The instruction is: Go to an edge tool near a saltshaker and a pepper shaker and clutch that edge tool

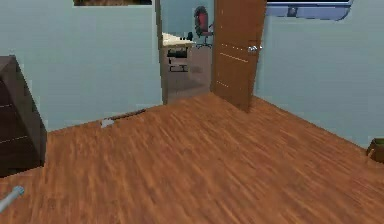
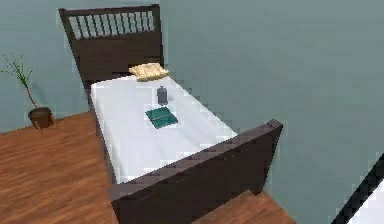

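By my reading you are at the very start: the going is not yet done and the clutching not begun. Where the edge tool lies with its saltshaker and pepper shaker you cannot tell from here. This looks like a bedroom, so the tool more likely waits past the doorway (image 1: 185, 80). You cannot tell whether the jaws are released or clenched, and with nothing to fix them by, places are given by the views rather than from the jaws. Nearest, in the arm side view, stands a bed (image 2: 200, 172) with a dark, smooth wooden footboard and a flat white mattress (image 2: 125, 135) under a matte sheet. A thin, square-cornered teal book (image 2: 162, 118) lies flat on it, and just beyond the book is a small grey upright thing (image 2: 161, 95) too small to name. Past that a flattish yellowish pillow (image 2: 148, 71) rests against the slatted headboard (image 2: 110, 25). At that view's left a potted plant (image 2: 37, 112) lifts thin spiky leaves from a round brown pot. In the forward view the floor (image 1: 200, 170) is glossy reddish-brown planking, with a blocky dark dresser (image 1: 20, 115) at the left edge. A small pale thing (image 1: 107, 123), too small to name, lies by the pale blue wall (image 1: 90, 60). Farther off a brown panelled door (image 1: 240, 55) stands swung wide. Through the doorway you see a pale worktop (image 1: 178, 40) and a chair (image 1: 202, 18) with a red back.
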Controlling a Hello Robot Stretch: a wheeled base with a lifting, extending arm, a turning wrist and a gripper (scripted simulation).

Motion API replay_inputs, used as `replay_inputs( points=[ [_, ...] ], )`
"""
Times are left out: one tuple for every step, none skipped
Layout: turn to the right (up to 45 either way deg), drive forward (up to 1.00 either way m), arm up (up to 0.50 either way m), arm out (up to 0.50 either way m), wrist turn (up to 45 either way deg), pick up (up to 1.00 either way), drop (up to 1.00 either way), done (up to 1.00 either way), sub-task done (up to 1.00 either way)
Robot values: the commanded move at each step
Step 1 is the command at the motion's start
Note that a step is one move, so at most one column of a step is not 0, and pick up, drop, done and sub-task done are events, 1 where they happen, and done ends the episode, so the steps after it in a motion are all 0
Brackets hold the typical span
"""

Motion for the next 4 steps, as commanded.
replay_inputs(
  points=[
    [0.0, 0.65, 0.00, 0.00, 0.0, 0.00, 0.00, 0.00, 0.00],
    [0.0, 1.00, 0.00, 0.00, 0.0, 0.00, 0.00, 0.00, 0.00],
    [0.0, 0.90, 0.00, 0.00, 0.0, 0.00, 0.00, 0.00, 0.00],
    [33.0, 0.00, 0.00, 0.00, 0.0, 0.00, 0.00, 0.00, 0.00]
  ],
)
